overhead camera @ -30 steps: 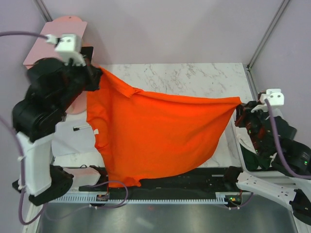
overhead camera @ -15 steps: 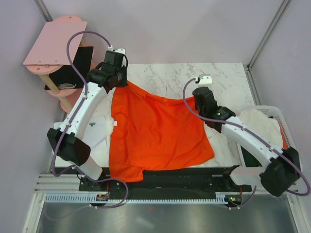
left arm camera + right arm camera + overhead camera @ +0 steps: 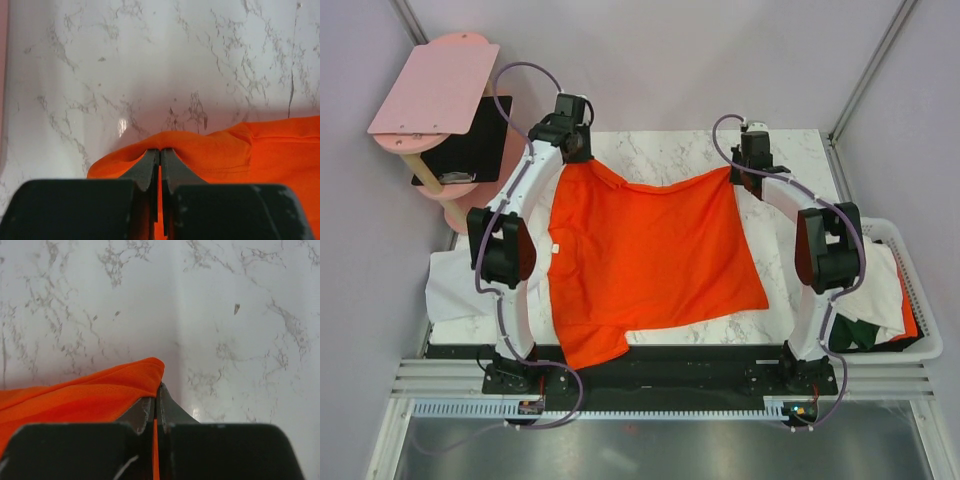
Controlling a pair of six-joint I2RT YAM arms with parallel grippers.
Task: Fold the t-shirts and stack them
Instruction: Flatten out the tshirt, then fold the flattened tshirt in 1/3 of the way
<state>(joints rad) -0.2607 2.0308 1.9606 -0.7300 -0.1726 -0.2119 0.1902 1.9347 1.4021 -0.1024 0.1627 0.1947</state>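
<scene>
An orange-red t-shirt [image 3: 645, 255] lies partly spread over the marble table [image 3: 680, 150], its near end reaching the table's front edge. My left gripper [image 3: 578, 158] is shut on its far left corner [image 3: 200, 145], orange cloth pinched between the jaws. My right gripper [image 3: 738, 172] is shut on the far right corner [image 3: 135, 377], with cloth showing between its jaws too. Both arms are stretched far over the table. A white t-shirt [image 3: 460, 285] lies at the table's left edge, partly under the left arm. White, orange and dark green shirts fill a basket [image 3: 925, 330] on the right.
A pink board stand [image 3: 435, 85] with a flat black panel [image 3: 470, 150] stands at the back left, close to the left arm. A black rail [image 3: 670, 370] runs along the table's front edge. Bare marble shows beyond both grippers.
Both arms have swung from their raised, spread pose out over the table. The orange-red shirt went from hanging stretched in the air to lying partly on the table, its top edge still held up and drawn toward the far side.
</scene>
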